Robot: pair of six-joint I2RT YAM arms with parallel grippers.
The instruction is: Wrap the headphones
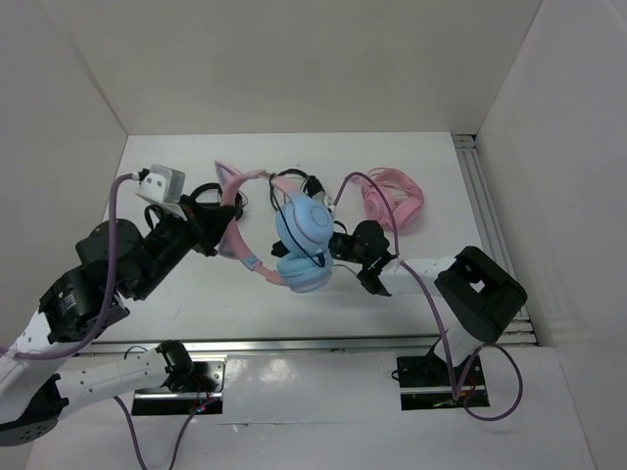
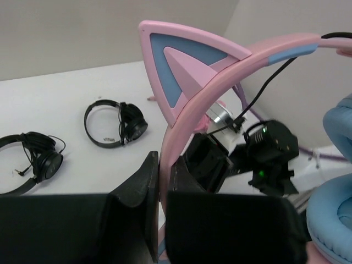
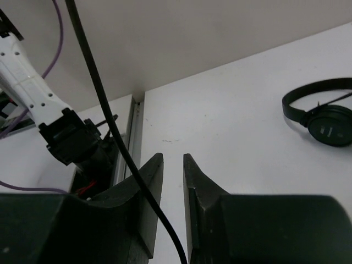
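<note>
The headphones (image 1: pixel 304 230) have two light-blue ear cups stacked mid-table and a pink headband (image 1: pixel 235 245) with cat ears. My left gripper (image 1: pixel 220 230) is shut on the headband; in the left wrist view the pink band (image 2: pixel 220 82) rises out from between the fingers (image 2: pixel 163 165), with the blue cups (image 2: pixel 335 220) at the right. My right gripper (image 1: pixel 338 245) reaches in from the right beneath the cups. In the right wrist view it (image 3: pixel 173 159) stands narrowly open, and the thin black cable (image 3: pixel 93 71) crosses its left finger and drops into the gap.
An all-pink cat-ear headset (image 1: pixel 392 201) lies at the back right. Two black headphones (image 2: pixel 113 124) (image 2: pixel 33 159) lie on the table behind; one shows in the right wrist view (image 3: pixel 324 118). A metal rail (image 1: pixel 485 211) runs along the right edge. White walls enclose the table.
</note>
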